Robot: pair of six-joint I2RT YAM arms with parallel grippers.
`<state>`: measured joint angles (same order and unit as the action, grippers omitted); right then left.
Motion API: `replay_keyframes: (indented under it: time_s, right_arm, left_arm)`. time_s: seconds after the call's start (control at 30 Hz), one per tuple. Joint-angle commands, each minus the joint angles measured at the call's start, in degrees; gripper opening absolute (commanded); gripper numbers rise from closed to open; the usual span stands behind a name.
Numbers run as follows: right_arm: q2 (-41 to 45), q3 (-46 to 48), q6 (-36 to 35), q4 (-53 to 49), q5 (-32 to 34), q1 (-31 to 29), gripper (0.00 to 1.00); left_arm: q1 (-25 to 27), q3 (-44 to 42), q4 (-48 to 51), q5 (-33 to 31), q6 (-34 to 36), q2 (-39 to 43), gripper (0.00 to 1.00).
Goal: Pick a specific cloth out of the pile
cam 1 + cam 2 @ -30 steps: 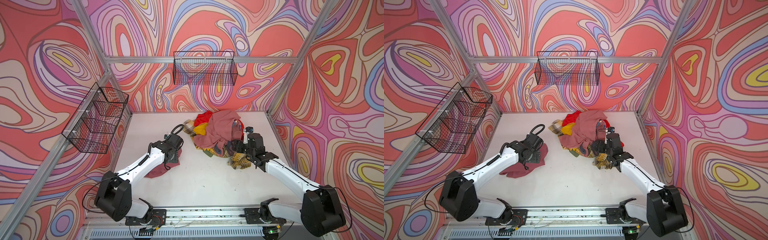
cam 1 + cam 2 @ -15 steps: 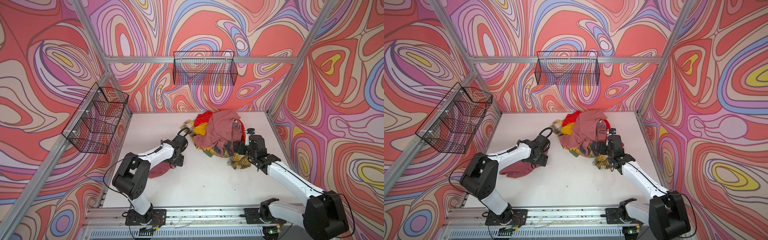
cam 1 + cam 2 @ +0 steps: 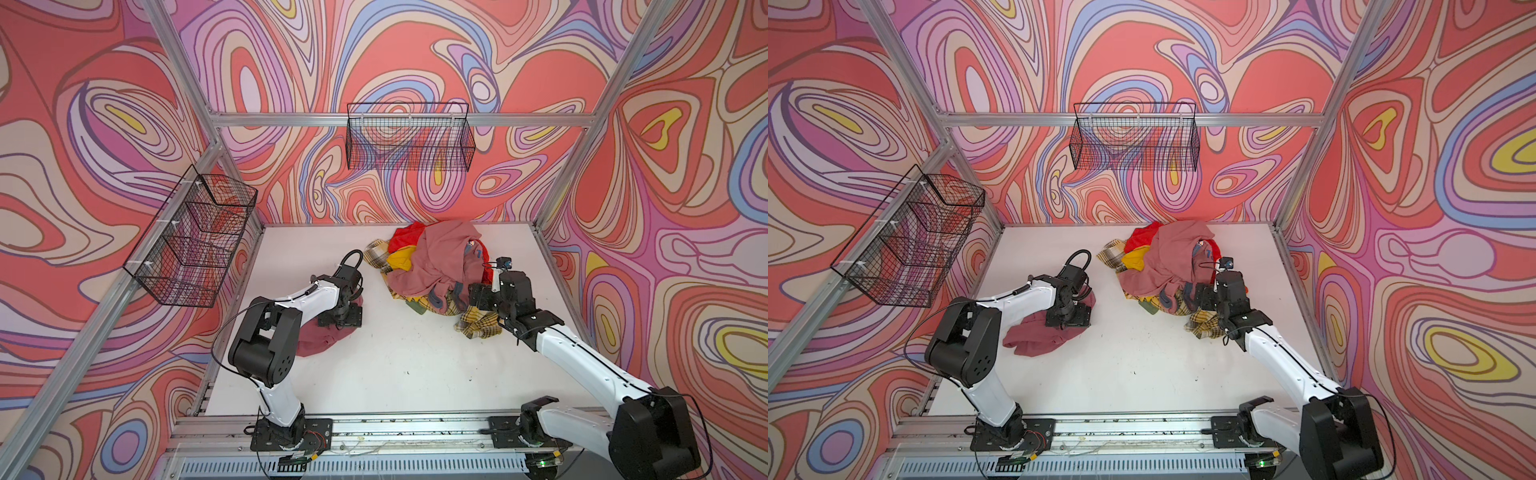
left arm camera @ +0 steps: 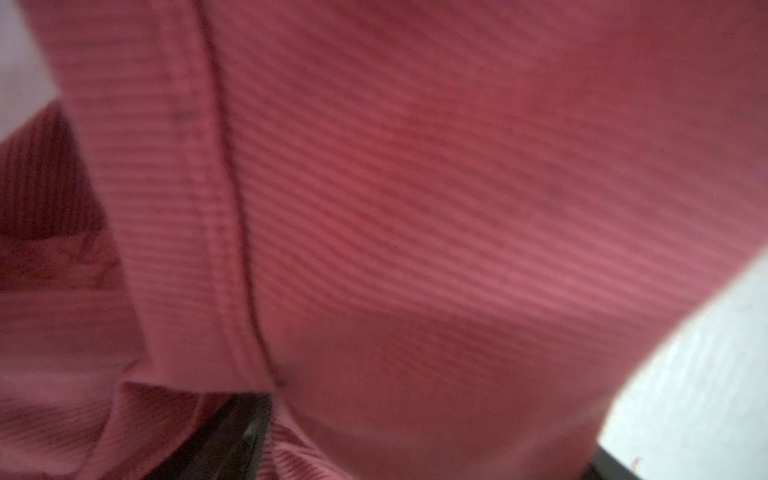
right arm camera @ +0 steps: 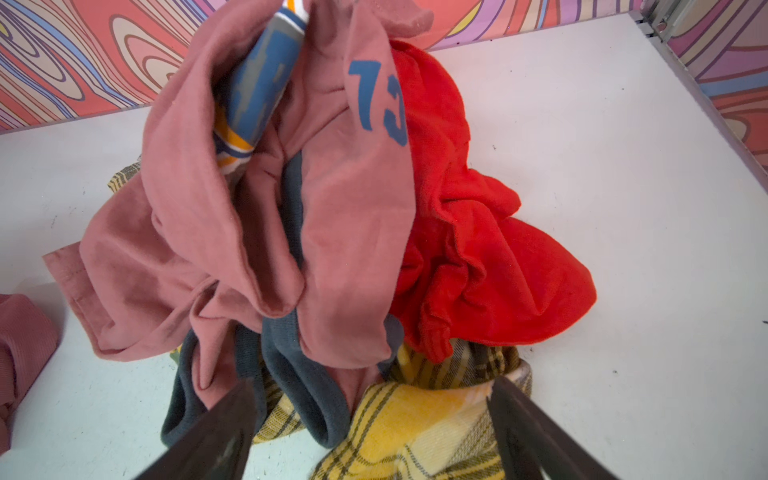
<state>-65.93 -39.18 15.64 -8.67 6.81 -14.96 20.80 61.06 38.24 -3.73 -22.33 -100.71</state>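
Observation:
The cloth (image 3: 320, 338) (image 3: 1034, 338), a ribbed dusty rose piece, lies crumpled on the white table left of the pile (image 3: 436, 266) (image 3: 1163, 266). My left gripper (image 3: 340, 318) (image 3: 1067, 318) points down into its right-hand part. In the left wrist view the cloth (image 4: 415, 208) fills the picture and bulges between the two widely spaced fingers of the left gripper (image 4: 428, 428). My right gripper (image 3: 478, 297) (image 3: 1202, 297) (image 5: 374, 436) stands open at the pile's (image 5: 332, 208) near edge. It straddles a fold of yellow plaid cloth (image 5: 415, 424) without closing on it.
The pile holds a large pink garment with grey-blue bands (image 5: 353, 249), a bright red garment (image 5: 478, 270) and mustard yellow fabric (image 3: 401, 259). Wire baskets hang on the left wall (image 3: 191, 241) and the back wall (image 3: 409, 137). An aluminium rail (image 3: 415, 428) runs along the front.
The left arm's elbow has risen and folded, and its gripper has come down onto the cloth, narrowing slightly. The right gripper has barely shifted at the pile's edge.

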Motion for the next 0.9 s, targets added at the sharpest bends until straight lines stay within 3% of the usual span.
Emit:
replay_keyframes:
  time_s: [0.0,0.2,0.37,0.57,0.87]
  right_arm:
    - [0.9,0.3,-0.5,-0.8,0.7,0.3,0.91]
    - [1.6,0.3,-0.6,-1.4,1.0,0.4,0.91]
    - [2.4,0.4,-0.6,-1.7,1.6,0.4,0.91]
    - [2.5,0.3,-0.3,-1.6,1.2,0.4,0.91]
    - [3.4,0.5,-0.1,-1.5,0.6,0.4,0.91]
  left_arm:
    - [-0.7,-1.3,0.0,2.6,0.1,-3.0,0.72]
    - [-1.9,-2.6,-2.6,6.4,0.4,-1.7,0.24]
    - [-2.0,-4.0,-4.0,6.2,0.5,1.0,0.00]
    - [-1.9,-4.8,-4.9,5.3,0.4,5.7,0.00]
    - [-2.0,-1.6,-2.6,-2.1,-2.0,16.1,0.00]
